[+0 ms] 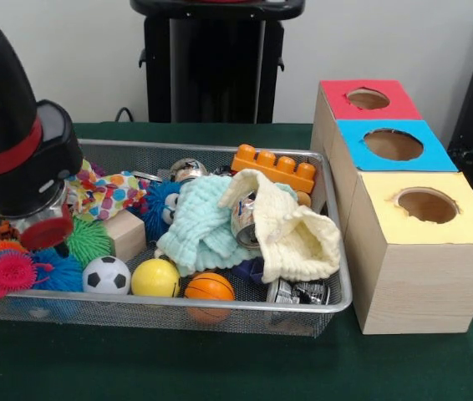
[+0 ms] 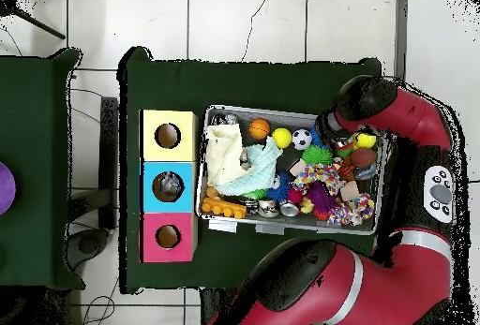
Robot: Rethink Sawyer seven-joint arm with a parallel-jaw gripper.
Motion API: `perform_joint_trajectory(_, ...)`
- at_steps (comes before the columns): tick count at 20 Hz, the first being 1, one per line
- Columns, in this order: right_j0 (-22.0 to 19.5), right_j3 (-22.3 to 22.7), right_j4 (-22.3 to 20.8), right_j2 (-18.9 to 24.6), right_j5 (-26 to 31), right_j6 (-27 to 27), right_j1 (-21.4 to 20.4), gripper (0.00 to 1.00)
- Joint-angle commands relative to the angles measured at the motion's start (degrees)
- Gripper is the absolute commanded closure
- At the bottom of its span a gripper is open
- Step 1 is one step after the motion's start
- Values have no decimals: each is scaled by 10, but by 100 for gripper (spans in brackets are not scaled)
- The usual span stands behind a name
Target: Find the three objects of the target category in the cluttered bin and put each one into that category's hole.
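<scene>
A wire-mesh bin point(image 1: 337, 288) holds a jumble of toys. Along its front lie a soccer ball point(image 1: 106, 274), a yellow ball point(image 1: 155, 277) and an orange basketball point(image 1: 209, 286). My gripper point(image 1: 43, 227) is down in the bin's left end, among spiky rubber balls point(image 1: 89, 241) and a polka-dot cloth point(image 1: 109, 194); its tip is in plain view. From overhead the wrist point(image 2: 349, 125) covers the bin's point(image 2: 281, 112) right part. Three wooden boxes stand beside the bin, with a red hole point(image 1: 368, 98), a blue hole point(image 1: 394, 144) and a yellow hole point(image 1: 427, 205).
A mint cloth point(image 1: 203, 225) and a cream cloth point(image 1: 299, 238) drape over a can point(image 1: 245, 219) mid-bin. An orange toy brick point(image 1: 274, 167) rests at the back rim, a second can point(image 1: 299, 292) at the front right. A wooden block point(image 1: 126, 234) sits near the gripper.
</scene>
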Motion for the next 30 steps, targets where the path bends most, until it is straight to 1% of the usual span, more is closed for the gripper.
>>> perform_joint_trajectory(1,-10,55,-12,67,-53,-135,18,100)
perform_joint_trajectory(2,-10,61,-10,68,-56,-129,19,100)
perform_joint_trajectory(4,-6,93,0,71,-64,-110,4,100)
perform_joint_trajectory(6,1,135,11,75,-81,-82,-16,100)
perform_joint_trajectory(8,8,163,18,76,-94,-57,-30,100)
perform_joint_trajectory(11,16,183,22,72,-105,-33,-43,100)
perform_joint_trajectory(18,25,210,25,66,-114,-13,-61,100)
perform_joint_trajectory(24,46,263,47,62,-124,30,-98,100)
perform_joint_trajectory(26,57,268,42,51,-139,41,-107,100)
perform_joint_trajectory(27,56,263,40,49,-134,36,-107,100)
perform_joint_trajectory(29,46,229,27,46,-111,7,-93,100)
perform_joint_trajectory(30,37,204,19,45,-95,-13,-80,100)
